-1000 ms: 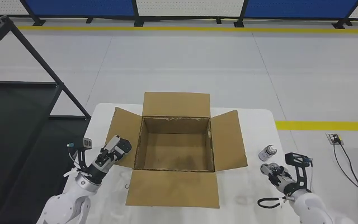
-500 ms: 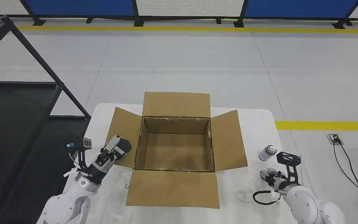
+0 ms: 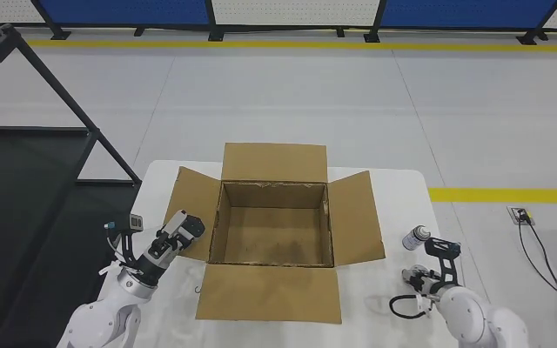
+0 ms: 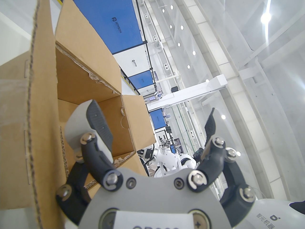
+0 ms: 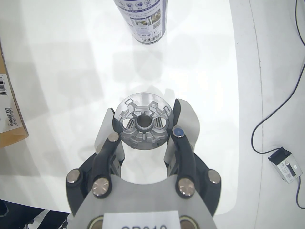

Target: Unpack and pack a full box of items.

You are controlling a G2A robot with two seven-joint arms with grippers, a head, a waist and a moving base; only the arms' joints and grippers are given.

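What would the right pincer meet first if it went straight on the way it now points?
Either the table top or the upright spray can standing directly beyond the metal disc that the right pincer grips; which comes first can't be told, as the pincer's tilt toward the table is unclear.

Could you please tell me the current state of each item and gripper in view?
Cardboard box: open, all four flaps folded out, interior bare.
Spray can: upright on the table.
Metal hub: clamped in the right gripper.
Left gripper: open, empty, beside the box.
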